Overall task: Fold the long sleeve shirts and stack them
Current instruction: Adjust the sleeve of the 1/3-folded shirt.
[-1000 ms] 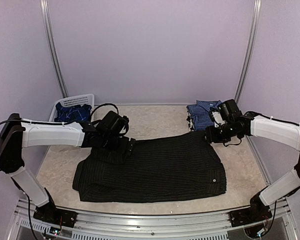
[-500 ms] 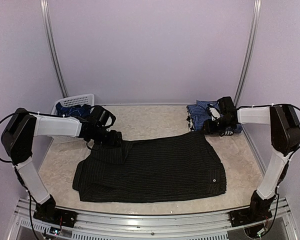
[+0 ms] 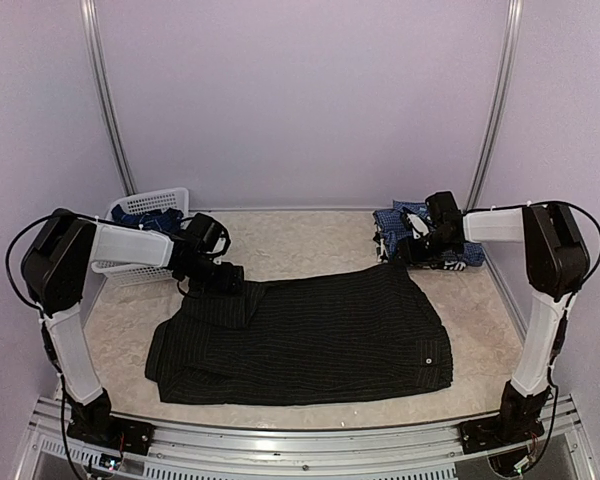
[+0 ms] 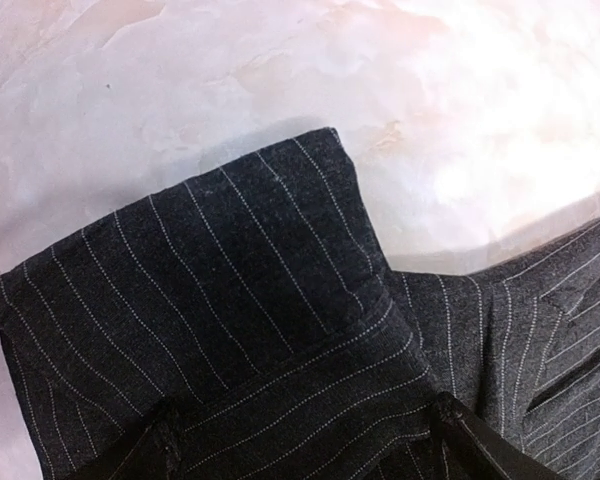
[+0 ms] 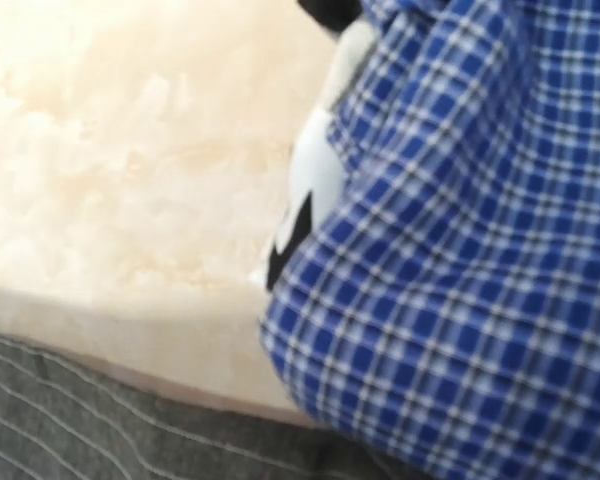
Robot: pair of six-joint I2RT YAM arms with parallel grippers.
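Pinstriped black shirt (image 3: pixel 310 335) lies flat in the middle of the counter (image 3: pixel 310 235) in the overhead view. The left claw (image 3: pixel 228 279) sits at its upper left corner, and the right claw (image 3: pixel 405 250) is pressed up by the checked shirt (image 3: pixel 400 222) at upper right. A second ago both claws sat higher, over the black cloth, which itself hasn't shifted. I'd worry that the right claw drags the checked shirt out of shape; whether it's open I cannot tell.

Left wrist view: the left claw (image 4: pixel 302 420) is spread wide, gripping nothing, with a doubled flap of black shirt (image 4: pixel 210 300) between its fingers. Closing on one layer would bunch it.

Right wrist view: the checked shirt (image 5: pixel 460 280) fills the right side, and no fingers show.
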